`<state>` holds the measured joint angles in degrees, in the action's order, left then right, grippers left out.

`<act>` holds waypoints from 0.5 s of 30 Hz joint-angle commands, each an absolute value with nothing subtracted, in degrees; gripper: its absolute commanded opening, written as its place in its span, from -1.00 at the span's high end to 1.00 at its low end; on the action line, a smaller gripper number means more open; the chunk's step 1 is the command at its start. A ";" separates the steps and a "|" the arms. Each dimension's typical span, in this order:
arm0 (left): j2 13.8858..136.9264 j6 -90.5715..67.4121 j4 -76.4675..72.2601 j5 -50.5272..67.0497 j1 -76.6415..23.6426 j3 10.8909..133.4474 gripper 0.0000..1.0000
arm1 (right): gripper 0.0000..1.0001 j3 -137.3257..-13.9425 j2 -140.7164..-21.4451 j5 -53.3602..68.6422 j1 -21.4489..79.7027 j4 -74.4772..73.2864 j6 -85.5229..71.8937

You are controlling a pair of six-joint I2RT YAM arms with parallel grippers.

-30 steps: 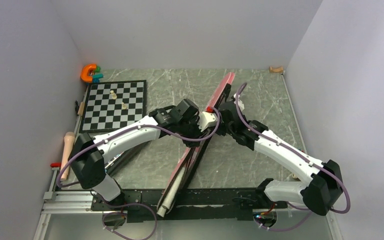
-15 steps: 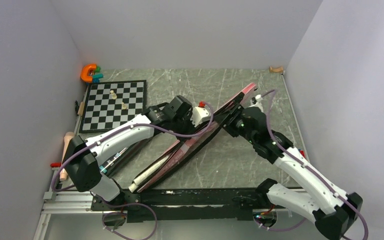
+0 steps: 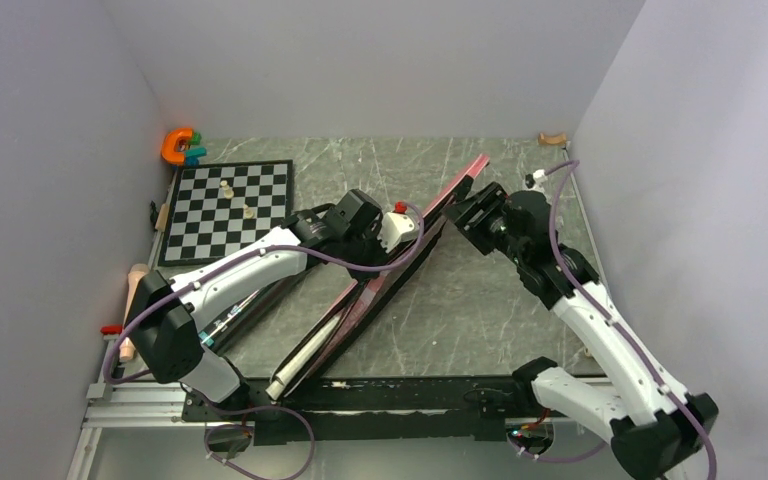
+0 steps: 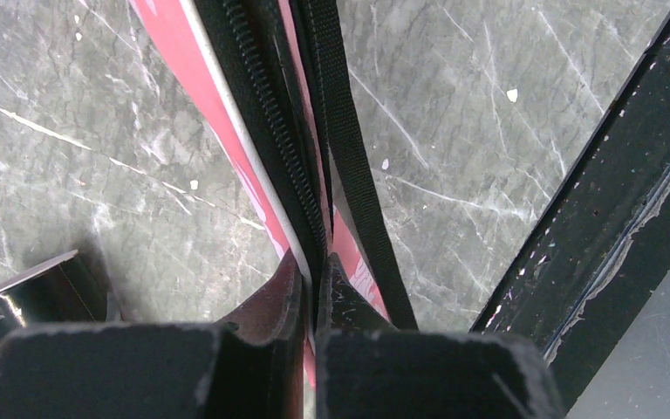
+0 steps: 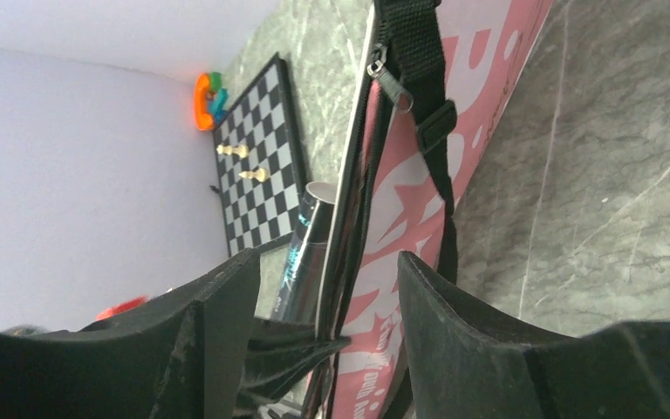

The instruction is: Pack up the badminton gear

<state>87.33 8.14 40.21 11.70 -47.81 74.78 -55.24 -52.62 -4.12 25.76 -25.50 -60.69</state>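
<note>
Top external view, starting at the table's (image 3: 480, 310) near edge: pink racket bag (image 3: 365, 297) up on its thin side, slanting from there toward the far right. Midway along, left gripper (image 4: 314, 272) pinched tight on the bag's zipper seam. Black tube (image 5: 307, 249) just beside the bag. Farther on, right gripper (image 3: 472, 211) with fingers spread, near the bag's far end, holding nothing. Chessboard (image 3: 228, 208) and orange toy (image 3: 176, 146) toward the far left corner.

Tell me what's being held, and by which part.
Jaws of the left arm pinch the pink bag by its zippered edge; the right arm holds nothing, jaws open.
</note>
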 commanded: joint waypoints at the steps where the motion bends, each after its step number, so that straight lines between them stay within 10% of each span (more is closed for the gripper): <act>1: 83.59 9.24 36.00 12.88 -47.82 75.95 1.00 | -0.26 -55.52 -56.65 3.70 22.27 -19.13 -59.86; 15: 82.91 9.62 36.30 14.14 -47.84 75.32 1.00 | -0.15 -50.99 -60.75 12.65 12.75 -10.82 -60.08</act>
